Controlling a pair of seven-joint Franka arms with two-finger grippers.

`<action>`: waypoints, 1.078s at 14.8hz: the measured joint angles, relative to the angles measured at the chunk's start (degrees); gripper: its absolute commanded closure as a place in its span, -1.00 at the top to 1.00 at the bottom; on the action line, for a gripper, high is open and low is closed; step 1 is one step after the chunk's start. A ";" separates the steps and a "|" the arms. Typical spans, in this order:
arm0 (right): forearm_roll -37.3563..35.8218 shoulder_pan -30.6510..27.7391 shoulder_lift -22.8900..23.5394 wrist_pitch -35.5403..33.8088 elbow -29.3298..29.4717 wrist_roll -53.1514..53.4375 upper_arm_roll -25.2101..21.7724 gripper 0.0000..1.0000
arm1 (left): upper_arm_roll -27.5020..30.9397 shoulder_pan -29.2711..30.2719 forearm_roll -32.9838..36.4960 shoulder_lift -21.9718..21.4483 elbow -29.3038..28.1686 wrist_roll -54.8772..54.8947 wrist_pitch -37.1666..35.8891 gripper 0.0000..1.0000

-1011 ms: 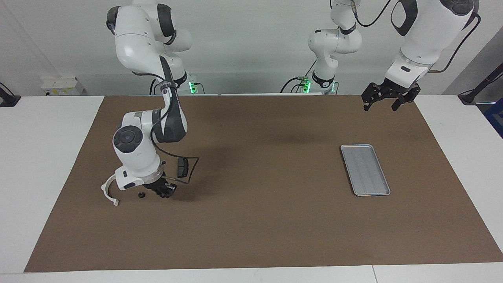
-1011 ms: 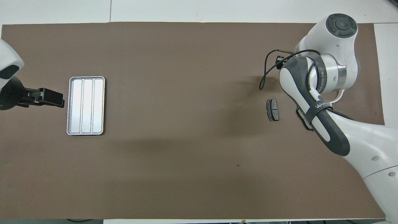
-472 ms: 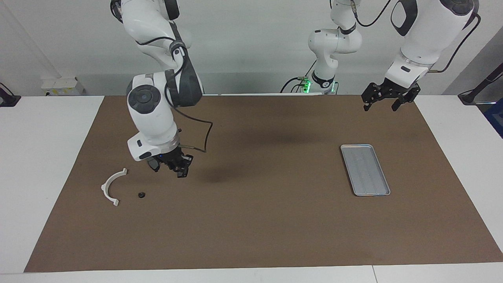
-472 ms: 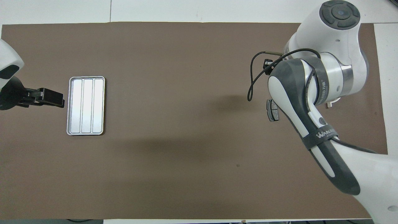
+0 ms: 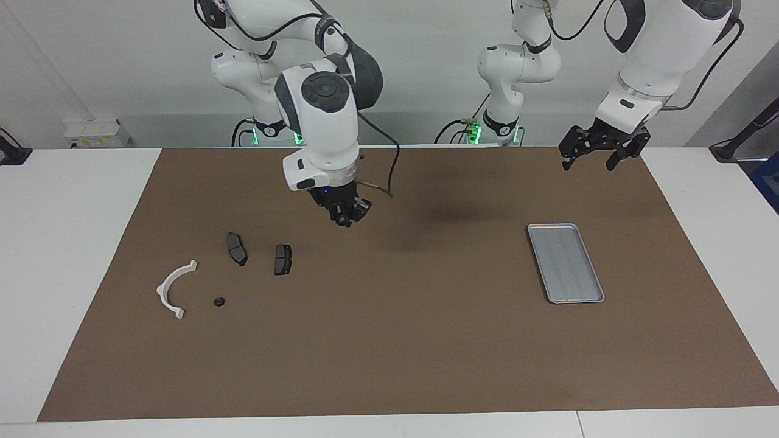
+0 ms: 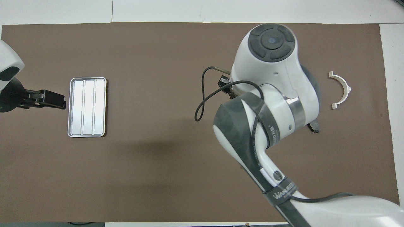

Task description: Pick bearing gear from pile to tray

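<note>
1. Tray [image 5: 566, 263] [image 6: 87, 107] flat on the brown mat [image 5: 395, 340], toward the left arm's end of the table, long side running away from the robots; ribbed floor bare, nothing in it.
2. Pile toward the right arm's end of the mat, well apart from the tray, loosely scattered:
   - white arc [image 5: 161, 292] [image 6: 347, 90] lying flat, outermost of the pile toward the right arm's end, open side turned toward the tray's end;
   - small black round piece [image 5: 219, 301] just beside the arc's farther tip, not touching it;
   - two dark brake pads [image 5: 237, 248] and [image 5: 283, 259] side by side with a gap between them, nearer to the robots than the round piece; in the overhead view only a corner of one showing [image 6: 314, 127] from under the arm.
3. Right gripper [image 5: 347, 216] raised in the air over bare mat, between pile and tray and closer to the pile, pointing down with a slight tilt. Fingertips drawn close together; impossible to make out whether any small part sits between them. Wrist and cable covering much of the mat's middle in the overhead view.
4. Left gripper [image 5: 595, 155] [image 6: 50, 99] held in the air over the mat beside the tray, on the side toward the left arm's end of the table, waiting. Fingers spread apart, nothing between them.
5. No bearing gear visible in the tray.
</note>
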 measured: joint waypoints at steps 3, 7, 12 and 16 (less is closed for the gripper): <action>1.21 4.13 -0.15 0.98 -0.01 8.17 0.27 -1.00 | 0.55 0.03 0.00 -0.14 0.00 -0.65 0.00 1.00; 1.39 9.74 -0.11 4.47 -3.46 12.44 0.40 -1.00 | 1.12 0.15 0.00 -0.14 0.00 -0.65 0.00 1.00; 1.39 13.17 -0.22 15.91 -13.49 13.14 0.42 -1.00 | 1.32 1.21 0.00 -0.23 -0.38 -0.65 -0.04 1.00; 1.09 13.83 -0.03 22.27 -19.28 13.14 0.41 -1.00 | 1.33 1.65 0.00 -0.80 -2.33 -0.67 1.77 1.00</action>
